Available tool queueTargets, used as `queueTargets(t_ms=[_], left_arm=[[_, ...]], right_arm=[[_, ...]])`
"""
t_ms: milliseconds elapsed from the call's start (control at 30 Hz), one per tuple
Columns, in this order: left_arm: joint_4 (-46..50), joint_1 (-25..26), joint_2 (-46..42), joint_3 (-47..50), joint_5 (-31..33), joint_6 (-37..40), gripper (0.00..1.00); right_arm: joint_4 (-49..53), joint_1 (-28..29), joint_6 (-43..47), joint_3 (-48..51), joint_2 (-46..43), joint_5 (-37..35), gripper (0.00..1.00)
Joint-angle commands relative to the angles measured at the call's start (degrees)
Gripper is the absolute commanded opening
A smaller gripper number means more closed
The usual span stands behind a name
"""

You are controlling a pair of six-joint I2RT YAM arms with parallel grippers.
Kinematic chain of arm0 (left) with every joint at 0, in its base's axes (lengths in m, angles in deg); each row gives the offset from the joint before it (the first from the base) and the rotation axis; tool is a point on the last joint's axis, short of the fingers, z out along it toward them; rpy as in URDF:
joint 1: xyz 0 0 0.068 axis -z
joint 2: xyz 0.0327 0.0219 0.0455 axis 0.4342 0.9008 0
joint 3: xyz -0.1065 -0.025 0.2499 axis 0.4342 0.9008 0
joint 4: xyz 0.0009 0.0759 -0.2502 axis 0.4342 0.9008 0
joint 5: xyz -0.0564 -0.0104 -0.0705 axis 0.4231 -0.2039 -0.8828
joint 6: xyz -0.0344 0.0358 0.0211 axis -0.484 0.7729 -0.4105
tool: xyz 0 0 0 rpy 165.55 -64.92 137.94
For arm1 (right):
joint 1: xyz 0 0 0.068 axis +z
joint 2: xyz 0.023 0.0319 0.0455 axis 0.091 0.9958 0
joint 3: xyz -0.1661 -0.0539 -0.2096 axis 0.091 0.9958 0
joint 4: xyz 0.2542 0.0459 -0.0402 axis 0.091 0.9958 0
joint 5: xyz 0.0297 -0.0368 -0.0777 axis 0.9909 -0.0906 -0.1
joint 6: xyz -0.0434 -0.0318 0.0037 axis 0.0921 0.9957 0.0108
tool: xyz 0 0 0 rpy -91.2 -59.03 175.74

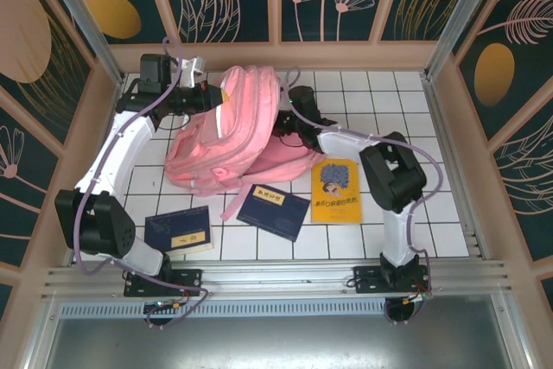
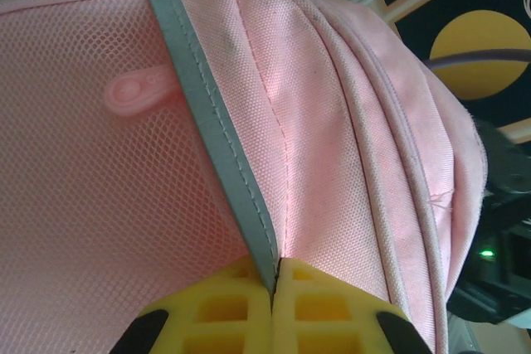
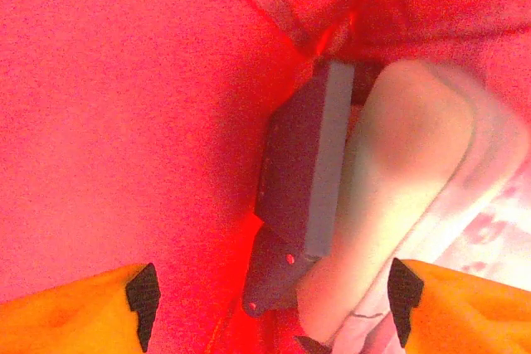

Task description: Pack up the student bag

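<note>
Left side, top view: my left arm reaches across the white tiled table to the upper left side of the student bag. The bag is held up by my left claw at mid-table, toward the back, with its pink fabric bunched.

My left claw is fully closed. In the wrist view the two yellow fingers meet on the grey reflective stripe, pinching it and the pink seam alongside it. Left of the stripe is a mesh pocket with a pink pull tab lying flat on it.

Table, near edge, left to right:
- A navy book lies flat near my left arm's base, well apart from the bag.
- A second navy book lies flat just below the bag, with a loose pink strap at its left edge.
- A yellow book lies face up, just beside my right arm.

Right side: my right arm bends in toward the bag's right flank. My right claw is among red-lit pink fabric, its orange fingers spread wide and clamping nothing. Ahead of them, within the gap, stands a dark flat item with a grey edge, tilted. A pale rounded object presses against its right side. It is too blurred for me to tell what either one is.
</note>
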Motion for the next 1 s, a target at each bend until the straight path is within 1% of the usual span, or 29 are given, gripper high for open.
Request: queueTargets(t_ms=[0, 33, 67, 167, 267, 333, 367, 400, 467, 500, 533, 600, 733, 800, 867, 967], left_arm=[[-8.1, -2.1, -3.5, 1.8, 3.7, -2.2, 0.0], [-8.6, -2.6, -3.5, 2.3, 5.0, -2.9, 0.0], [-9.3, -3.2, -3.4, 2.9, 6.1, -3.7, 0.0], [-11.5, -5.0, -2.3, 3.5, 10.5, -5.8, 0.0], [-14.9, -6.7, -0.1, 3.5, 14.0, -8.2, 0.0], [-16.0, -7.1, 2.4, 2.0, 14.9, -8.9, 0.0], [-15.8, -7.1, 4.2, 0.4, 14.7, -8.8, 0.04], [-15.8, -7.1, 5.9, -1.1, 13.9, -9.0, 0.13], [-16.2, -7.0, 8.0, -2.7, 11.8, -9.9, 0.25], [-16.0, -6.5, 8.1, -2.8, 12.5, -10.0, 0.34], [-15.8, -5.8, 7.5, -2.3, 13.6, -9.0, 0.39], [-14.5, -3.7, 5.5, -0.9, 16.4, -5.9, 0.46], [-13.4, 1.2, 0.9, 4.2, 20.0, -4.2, 0.5], [-13.4, 6.2, -1.2, 7.1, 21.6, -4.5, 0.51], [-15.3, 11.7, -2.4, 10.2, 22.1, -6.8, 0.51], [-22.6, 19.3, -2.6, 17.0, 21.0, -14.8, 0.51]], right_arm=[[1.7, -1.7, 5.0, 5.0, -7.8, -0.4, 0.73], [2.7, -1.6, 5.5, 6.6, -9.6, -1.2, 0.73], [4.1, -3.9, 6.1, 8.5, -11.9, -2.6, 0.71], [11.5, -6.4, 7.6, 12.6, -17.9, -8.1, 0.69], [19.5, -6.8, 11.6, 15.1, -23.0, -14.7, 0.68], [24.2, -6.8, 13.5, 16.5, -26.0, -18.7, 0.69], [26.5, -6.9, 14.4, 17.1, -27.4, -20.5, 0.69], [29.2, -6.9, 15.2, 17.4, -28.5, -22.8, 0.7], [34.3, -7.5, 16.1, 17.7, -29.9, -26.8, 0.71], [36.4, -8.3, 16.7, 18.2, -30.8, -27.8, 0.72], [37.9, -9.0, 16.9, 18.9, -31.8, -28.3, 0.72], [40.5, -11.3, 16.8, 21.3, -34.6, -28.7, 0.73], [43.8, -17.5, 14.7, 26.0, -40.1, -24.0, 0.73], [44.6, -20.2, 13.4, 28.7, -42.1, -21.1, 0.72], [44.9, -21.5, 12.7, 30.9, -43.3, -19.7, 0.71], [44.2, -23.5, 12.0, 35.0, -45.0, -19.3, 0.71]])
